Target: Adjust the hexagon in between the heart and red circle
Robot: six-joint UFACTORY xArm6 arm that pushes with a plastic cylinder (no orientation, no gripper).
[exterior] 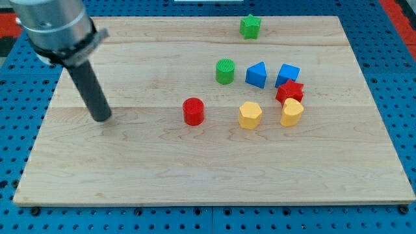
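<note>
No claw here, just my tip [103, 118], touching nothing, far at the view's left. Yellow hexagon [249, 115] sits well to its right, already between red circle [193, 111] and yellow heart [292, 112]. Circle lies in my direct path.

pale wooden board [214, 175], blue perforated surface [396, 78] beneath, even light

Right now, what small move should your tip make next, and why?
Probably sweep my tip toward the view's right. It stands far left of the blocks, touching none, while the yellow hexagon already sits between the red circle and yellow heart, nearer the heart.
</note>
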